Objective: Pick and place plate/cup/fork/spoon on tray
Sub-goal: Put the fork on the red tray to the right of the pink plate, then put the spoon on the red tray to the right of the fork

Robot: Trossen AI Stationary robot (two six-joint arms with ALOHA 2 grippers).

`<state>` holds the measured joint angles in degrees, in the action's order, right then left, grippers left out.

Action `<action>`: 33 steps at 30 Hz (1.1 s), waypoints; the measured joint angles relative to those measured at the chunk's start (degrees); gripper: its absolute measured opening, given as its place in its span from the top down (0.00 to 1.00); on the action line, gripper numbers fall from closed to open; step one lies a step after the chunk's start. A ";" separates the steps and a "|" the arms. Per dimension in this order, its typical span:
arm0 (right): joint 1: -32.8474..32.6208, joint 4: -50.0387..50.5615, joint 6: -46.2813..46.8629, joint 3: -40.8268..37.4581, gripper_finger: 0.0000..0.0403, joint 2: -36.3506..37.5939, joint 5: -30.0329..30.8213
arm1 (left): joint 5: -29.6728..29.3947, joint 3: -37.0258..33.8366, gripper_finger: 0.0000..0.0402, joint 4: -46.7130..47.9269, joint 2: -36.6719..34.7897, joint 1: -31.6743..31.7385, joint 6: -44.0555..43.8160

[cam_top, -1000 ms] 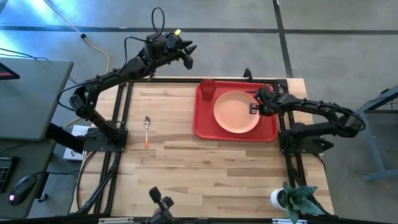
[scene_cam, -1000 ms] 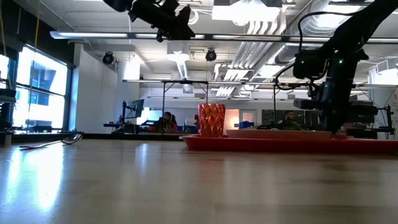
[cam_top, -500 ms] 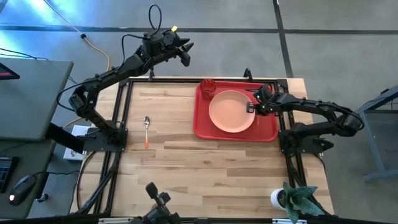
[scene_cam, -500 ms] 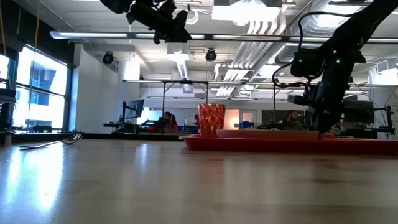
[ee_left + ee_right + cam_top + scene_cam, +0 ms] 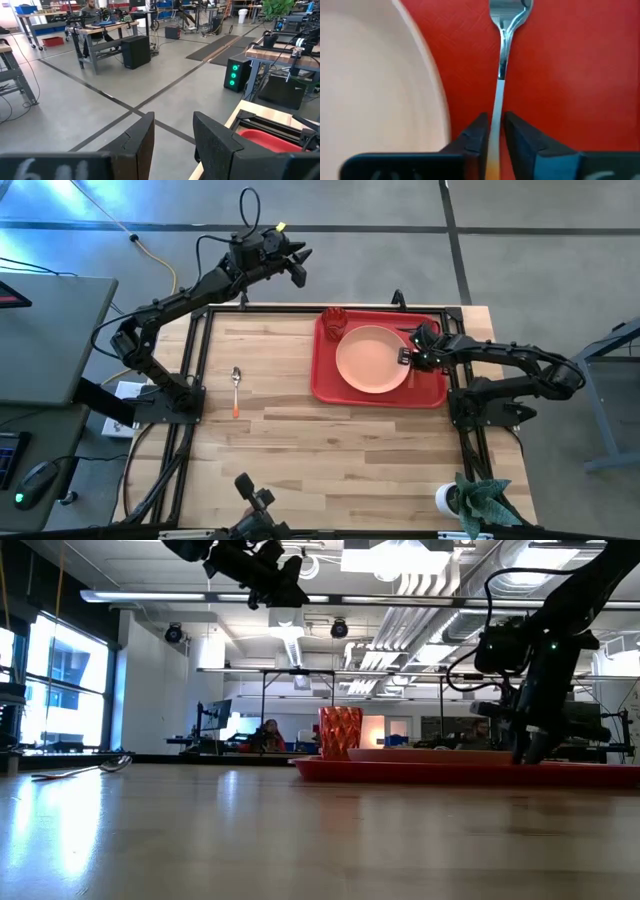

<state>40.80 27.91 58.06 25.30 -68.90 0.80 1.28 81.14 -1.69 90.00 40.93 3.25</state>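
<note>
The red tray (image 5: 430, 388) lies at the table's far right. The peach plate (image 5: 372, 359) lies flat on it, and the dark red cup (image 5: 333, 321) stands upright in its far left corner. My right gripper (image 5: 408, 357) is low over the tray, just right of the plate, opening around the fork (image 5: 501, 60). The plate's rim (image 5: 427, 85) is beside it. The spoon (image 5: 236, 385) lies flat on the bare wood at the left. My left gripper (image 5: 298, 268) is open and empty, raised beyond the table's far edge. My right gripper has let go of the fork's handle (image 5: 496, 112) between its two fingers, where the silver neck passes into the orange grip. The fingers come from above and point down, one on each side of the handle. The fork lies level along the tray floor beside the plate, its pronged head (image 5: 509, 12) pointing away from the fingers.
A white pot with a green plant (image 5: 470, 502) stands at the table's near right corner. A camera mount (image 5: 256, 505) sits at the near edge. Black frame rails (image 5: 190, 370) run along the table's left and right sides. Bare wood lies between the spoon and the tray.
My right gripper has gone a little toward the table's left along the tray and then come back slightly toward the right, and is now opening. The plate has slid a little toward the tray's left side, closer to the cup, and stays flat.
</note>
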 joint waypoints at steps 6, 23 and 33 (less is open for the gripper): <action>-1.68 3.72 1.03 1.83 0.77 0.00 4.63 | 0.00 0.00 0.69 -0.09 0.00 0.00 0.02; -9.03 11.06 -4.30 14.23 0.77 0.00 22.71 | 0.03 0.02 0.69 24.01 -4.75 1.43 3.65; -17.38 1.24 -12.76 23.49 0.77 4.68 21.32 | 4.27 -10.96 0.69 46.58 -12.75 5.40 -5.47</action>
<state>23.42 29.15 45.30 48.78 -64.23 22.12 5.55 70.18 44.89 77.25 46.33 -2.22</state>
